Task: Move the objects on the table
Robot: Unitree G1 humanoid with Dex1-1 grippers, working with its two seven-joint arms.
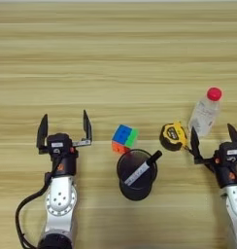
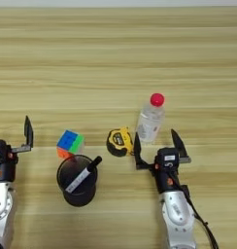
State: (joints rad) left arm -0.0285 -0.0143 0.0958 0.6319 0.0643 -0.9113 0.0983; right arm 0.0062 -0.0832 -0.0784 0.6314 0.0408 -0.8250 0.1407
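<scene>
Our right hand (image 2: 158, 142) hangs released near the clear red-capped plastic bottle (image 2: 150, 120); light, tippy, we'd grip mid-body; left hand (image 1: 64, 127) released.

So on the light wooden table (image 1: 115, 53): a small multicoloured puzzle cube (image 1: 125, 138) sits flat. At its 5 o'clock, just beside it, is a black round cup (image 1: 136, 175) standing upright with a marker (image 1: 142, 169) leaning inside. At the cube's 3 o'clock is a yellow-black tape measure (image 1: 173, 136), and at the tape's 2 o'clock a clear red-capped bottle (image 1: 206, 112) stands upright.
</scene>
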